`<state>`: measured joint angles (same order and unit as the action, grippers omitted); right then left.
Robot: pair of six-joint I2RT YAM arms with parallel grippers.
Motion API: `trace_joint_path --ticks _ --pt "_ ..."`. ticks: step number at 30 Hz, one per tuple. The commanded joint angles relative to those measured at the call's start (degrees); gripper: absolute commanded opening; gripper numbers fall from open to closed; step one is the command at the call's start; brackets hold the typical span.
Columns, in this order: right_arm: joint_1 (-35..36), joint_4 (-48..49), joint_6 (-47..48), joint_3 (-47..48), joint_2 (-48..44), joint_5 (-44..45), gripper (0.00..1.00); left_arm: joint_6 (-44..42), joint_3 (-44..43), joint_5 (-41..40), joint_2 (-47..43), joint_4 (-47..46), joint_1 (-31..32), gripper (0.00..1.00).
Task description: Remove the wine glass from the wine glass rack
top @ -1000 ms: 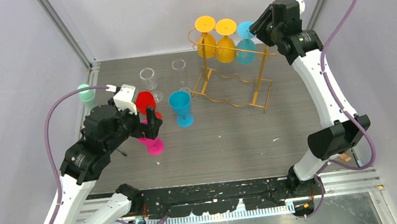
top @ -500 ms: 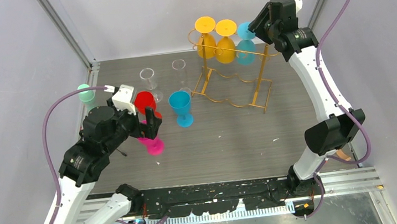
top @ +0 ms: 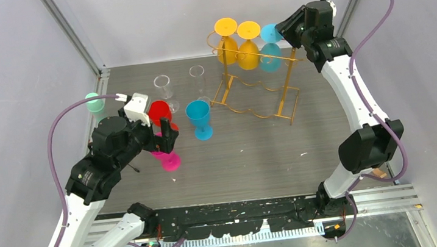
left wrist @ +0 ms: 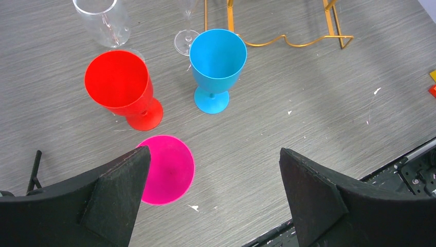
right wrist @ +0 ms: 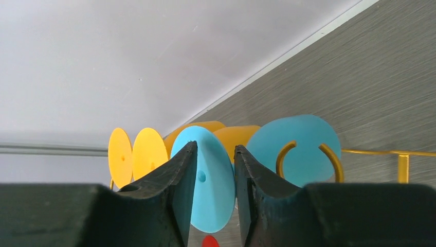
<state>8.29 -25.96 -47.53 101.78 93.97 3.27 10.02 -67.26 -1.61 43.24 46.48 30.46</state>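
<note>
Right end effector half-closed astride foot of blue wine glass hung on wine glass rack at surface's 1 o'clock, grip can't tell; prob. clamp firm, slide out level.

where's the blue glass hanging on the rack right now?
Top view, far right: the blue glass hangs upside down at the right end of the gold rack, beside two yellow glasses, with the right tool at its foot.
</note>
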Motion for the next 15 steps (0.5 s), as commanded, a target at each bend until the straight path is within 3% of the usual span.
trace_joint_path --ticks 1,7,15 --pt "-1.09 5.27 -4.40 -4.30 -3.71 -2.44 0.36 -0.05 -1.14 0.64 -0.70 -1.49 -0.22 1.00" --pt "-1.84 10.30 -6.33 -7.78 -5.88 -2.53 0.18 0.09 -1.05 0.64 -0.95 -1.32 -0.22 1.00" --pt "-3.12 13.79 -8.48 -9.57 -6.97 -9.65 0.20 0.17 -1.12 0.68 -0.72 -1.54 -0.22 1.00"
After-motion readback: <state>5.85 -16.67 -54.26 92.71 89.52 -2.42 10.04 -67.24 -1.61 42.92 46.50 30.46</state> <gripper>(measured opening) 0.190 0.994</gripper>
